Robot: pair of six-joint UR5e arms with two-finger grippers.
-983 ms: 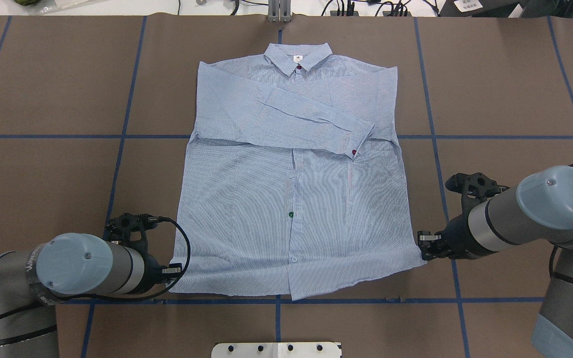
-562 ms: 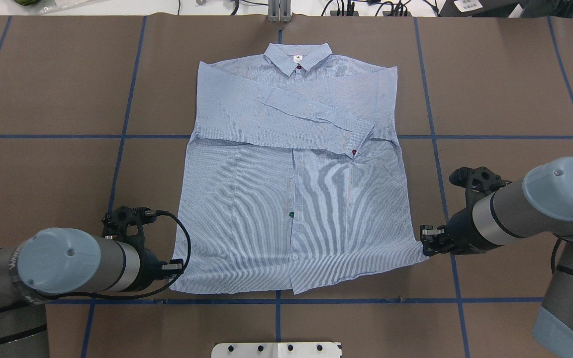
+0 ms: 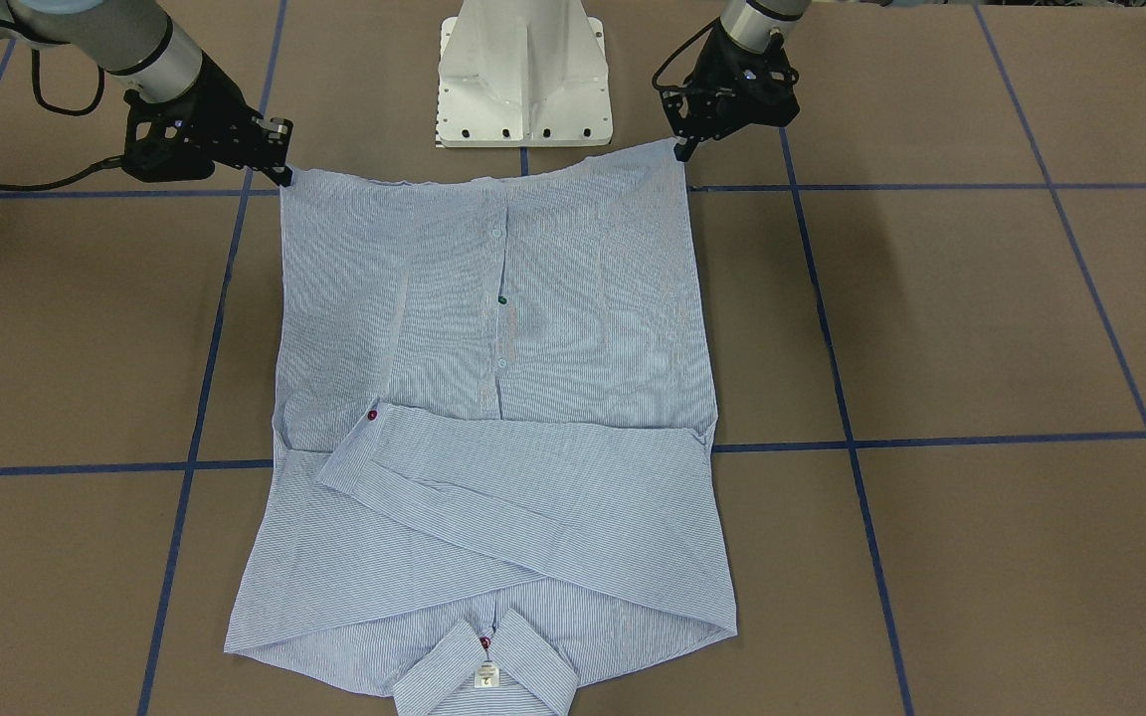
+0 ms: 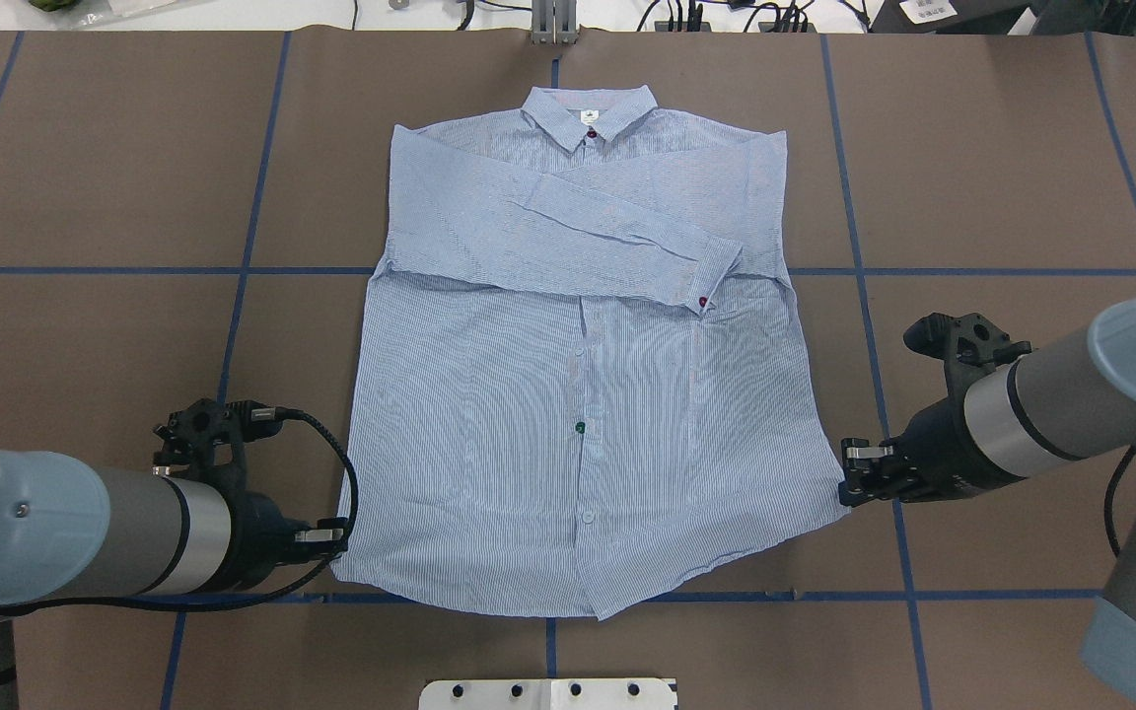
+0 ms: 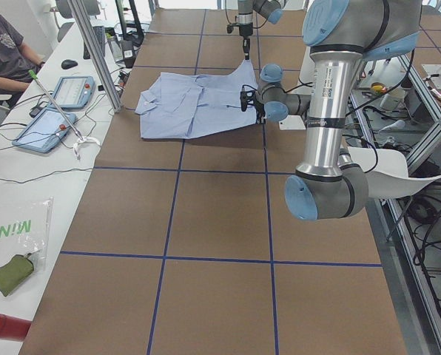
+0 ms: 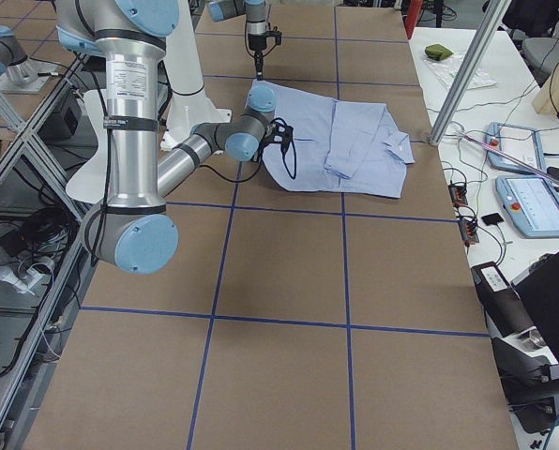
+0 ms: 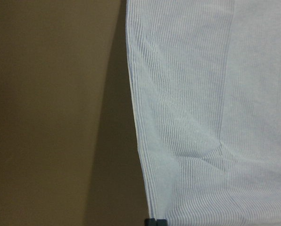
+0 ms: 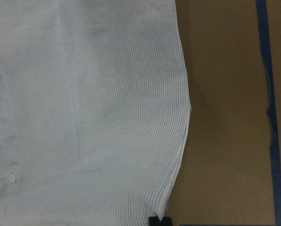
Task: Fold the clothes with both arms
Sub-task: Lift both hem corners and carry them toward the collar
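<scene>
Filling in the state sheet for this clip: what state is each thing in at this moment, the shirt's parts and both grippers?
shirt: front up, buttoned, body not yet folded.
sleeves: folded in, crossed over the chest.
collar: closed, at the end far from the robot.
left gripper: shut on one hem corner of the shirt.
right gripper: shut on the other hem corner.

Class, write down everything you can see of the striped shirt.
The shirt is finely striped light-blue and white cloth, collared, buttoned up, lying front-up on the brown table with its collar away from the robot. Its sleeves are folded across the chest. A green button and red buttons show. The left claw and right claw each pinch a hem corner.
</scene>
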